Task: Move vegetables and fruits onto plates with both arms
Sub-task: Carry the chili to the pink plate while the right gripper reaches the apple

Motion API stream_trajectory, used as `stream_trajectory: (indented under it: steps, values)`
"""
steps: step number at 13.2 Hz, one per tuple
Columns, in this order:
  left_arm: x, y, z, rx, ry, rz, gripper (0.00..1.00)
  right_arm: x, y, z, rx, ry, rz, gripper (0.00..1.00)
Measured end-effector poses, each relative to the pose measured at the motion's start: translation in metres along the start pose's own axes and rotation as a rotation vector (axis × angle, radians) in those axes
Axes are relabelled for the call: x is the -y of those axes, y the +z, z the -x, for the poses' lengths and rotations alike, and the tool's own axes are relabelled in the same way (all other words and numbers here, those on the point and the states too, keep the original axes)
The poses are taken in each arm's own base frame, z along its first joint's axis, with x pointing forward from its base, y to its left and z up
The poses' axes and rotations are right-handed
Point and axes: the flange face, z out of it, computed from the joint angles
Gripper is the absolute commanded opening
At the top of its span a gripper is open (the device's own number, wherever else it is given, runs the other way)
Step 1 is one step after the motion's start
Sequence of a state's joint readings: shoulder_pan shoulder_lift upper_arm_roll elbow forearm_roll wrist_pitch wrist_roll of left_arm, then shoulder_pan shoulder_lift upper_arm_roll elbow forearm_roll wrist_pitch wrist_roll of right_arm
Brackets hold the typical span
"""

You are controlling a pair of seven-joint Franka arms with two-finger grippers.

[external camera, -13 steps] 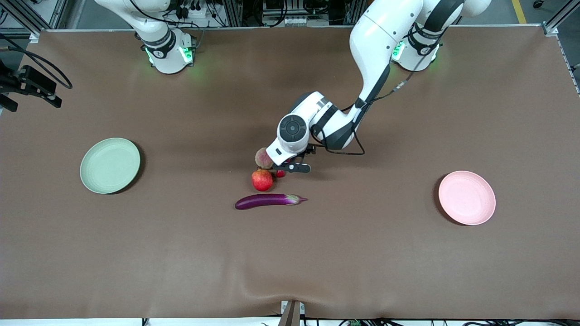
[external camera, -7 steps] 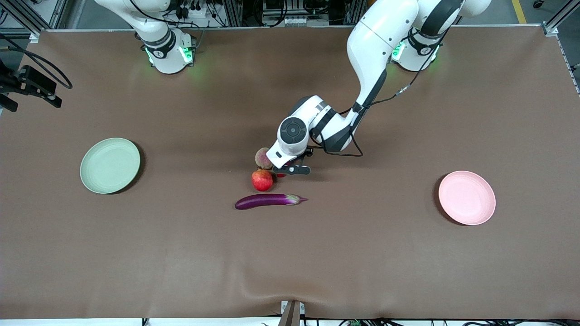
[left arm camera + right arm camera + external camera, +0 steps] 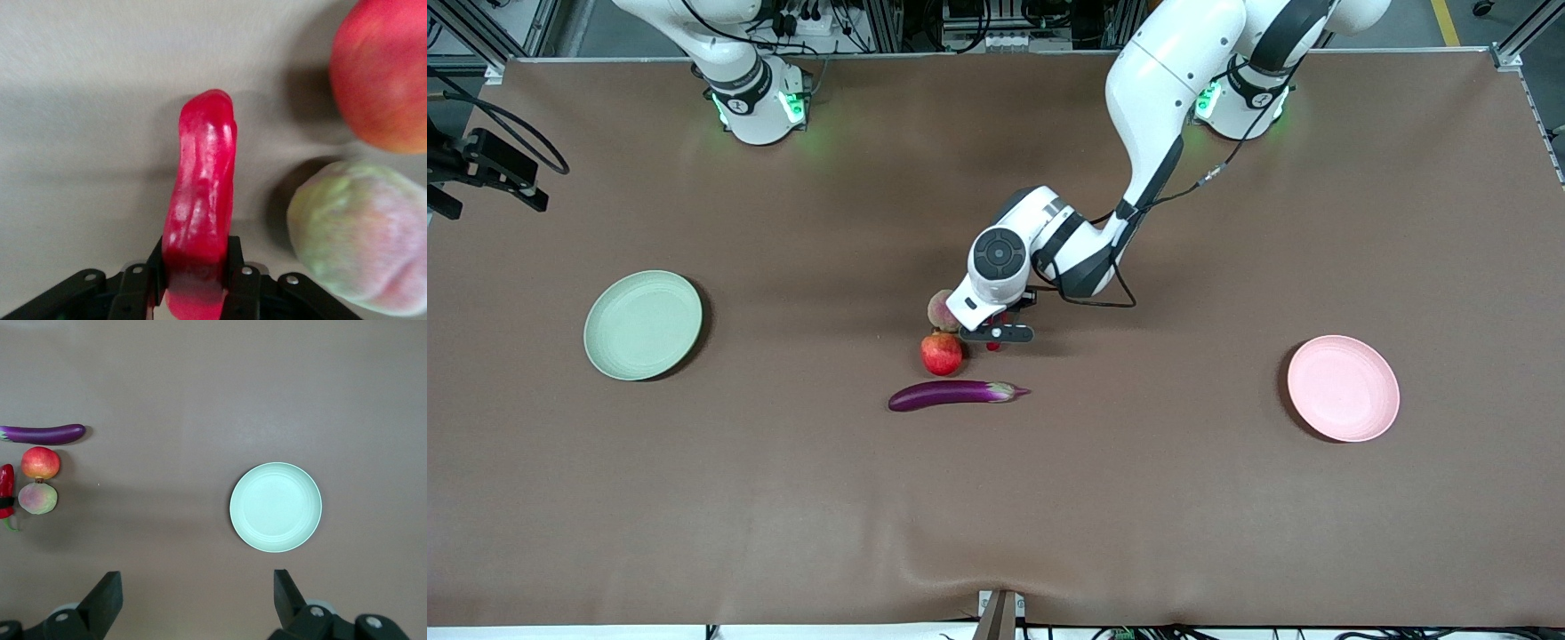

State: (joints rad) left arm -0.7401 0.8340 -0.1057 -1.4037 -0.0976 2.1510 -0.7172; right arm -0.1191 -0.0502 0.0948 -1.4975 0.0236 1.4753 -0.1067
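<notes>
We see left pincer clamped on chili beside pomegranate, probably just off bench; right pincer wide open, empty, high off to the side of green plate, waiting.

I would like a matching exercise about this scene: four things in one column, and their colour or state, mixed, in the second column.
Things:
1. chili pepper
2. eggplant
3. right pincer
4. plate nearer the left arm's end

Descriptions:
A. pale pink
B. open, high over the table
C. clamped in the left pincer
D. lying alone, nearest the front camera

Pairs: 1-C, 2-D, 3-B, 4-A
</notes>
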Motion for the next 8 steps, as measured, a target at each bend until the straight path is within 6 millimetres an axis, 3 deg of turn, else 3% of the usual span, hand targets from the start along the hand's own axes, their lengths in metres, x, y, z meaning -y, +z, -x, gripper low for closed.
stream_trajectory:
  steps: [2, 5, 8]
  values:
    - [0.005, -0.045, -0.004, -0.007, -0.008, 0.002, 0.0, 0.0, 0.0, 0.0, 0.0, 0.0, 0.0, 1.0]
    - [0.03, -0.149, -0.005, -0.029, -0.038, 0.016, 0.0, 0.001, 0.0, 0.0, 0.001, -0.001, 0.0, 1.0]
    - [0.087, -0.259, -0.013, -0.097, -0.121, 0.065, 0.0, 0.0, 0.015, -0.004, 0.035, -0.002, -0.006, 1.0]
